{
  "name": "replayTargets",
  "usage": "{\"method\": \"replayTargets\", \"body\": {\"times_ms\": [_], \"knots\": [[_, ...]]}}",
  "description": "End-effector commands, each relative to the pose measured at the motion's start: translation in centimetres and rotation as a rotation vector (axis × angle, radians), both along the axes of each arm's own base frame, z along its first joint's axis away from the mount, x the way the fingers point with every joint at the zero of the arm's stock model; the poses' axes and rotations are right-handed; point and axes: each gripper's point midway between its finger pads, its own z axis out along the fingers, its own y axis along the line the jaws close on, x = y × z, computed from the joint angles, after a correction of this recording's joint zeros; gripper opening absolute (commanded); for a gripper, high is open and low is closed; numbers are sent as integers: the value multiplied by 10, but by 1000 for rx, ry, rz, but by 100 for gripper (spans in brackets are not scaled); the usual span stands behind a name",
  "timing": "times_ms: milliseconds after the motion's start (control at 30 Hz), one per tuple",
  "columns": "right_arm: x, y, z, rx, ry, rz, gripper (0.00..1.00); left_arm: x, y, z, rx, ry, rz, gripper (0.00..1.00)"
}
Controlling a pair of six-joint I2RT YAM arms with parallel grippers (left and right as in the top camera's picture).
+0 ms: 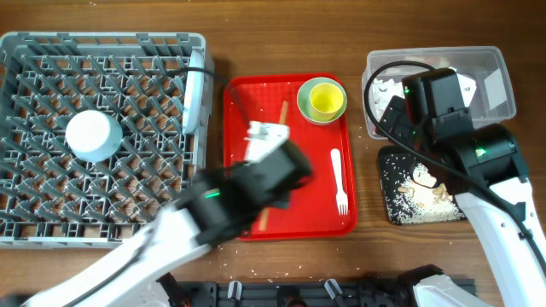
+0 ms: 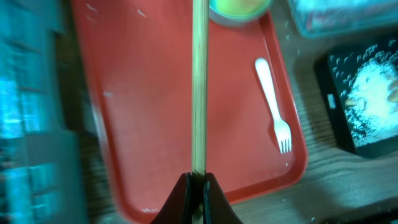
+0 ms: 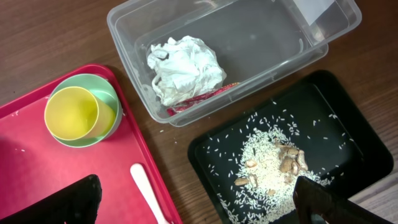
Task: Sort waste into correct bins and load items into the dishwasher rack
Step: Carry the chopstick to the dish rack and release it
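My left gripper (image 2: 199, 185) is shut on a thin wooden chopstick (image 2: 199, 81), which runs straight up the left wrist view over the red serving tray (image 2: 143, 124). From overhead this gripper (image 1: 277, 177) hangs over the tray's middle. My right gripper (image 3: 193, 205) is open and holds nothing, hovering between the clear tub (image 3: 127, 28) and the black tray (image 3: 348, 124). A crumpled napkin (image 3: 185, 68) and a red-and-white wrapper (image 3: 208, 94) lie in the tub. Rice and beige scraps (image 3: 270, 165) lie in the black tray.
The grey dishwasher rack (image 1: 26, 128) at the left holds an upturned pale blue bowl (image 1: 92, 135) and a plate (image 1: 195, 98) on edge. On the red tray, a yellow cup (image 1: 323, 100) sits in a pale green bowl (image 3: 111, 98), with a white fork (image 1: 339, 179) nearby.
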Motion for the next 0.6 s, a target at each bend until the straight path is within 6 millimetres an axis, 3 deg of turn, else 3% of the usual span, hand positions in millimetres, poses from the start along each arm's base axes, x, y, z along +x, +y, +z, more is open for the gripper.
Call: {"method": "replayTargets", "body": {"times_ms": [0, 33, 100, 200, 267, 367, 433, 567], "knots": [[2, 1, 0, -1, 3, 10, 100, 1, 61, 56, -3, -185, -59, 8], [2, 1, 0, -1, 3, 11, 100, 2, 85, 71, -10, -236, -22, 8], [2, 1, 0, -1, 3, 11, 100, 5, 111, 84, -11, -292, 43, 7], [2, 1, 0, -1, 3, 10, 100, 15, 159, 93, 42, -338, 185, 4], [2, 1, 0, -1, 3, 11, 100, 33, 184, 92, 56, -334, 298, 4], [2, 1, 0, -1, 3, 11, 100, 72, 199, 84, 3, -314, 385, 4], [2, 1, 0, -1, 3, 10, 100, 113, 218, 60, 24, -265, 460, 4], [2, 1, 0, -1, 3, 10, 100, 162, 233, -21, 91, -70, 497, 4]]}}
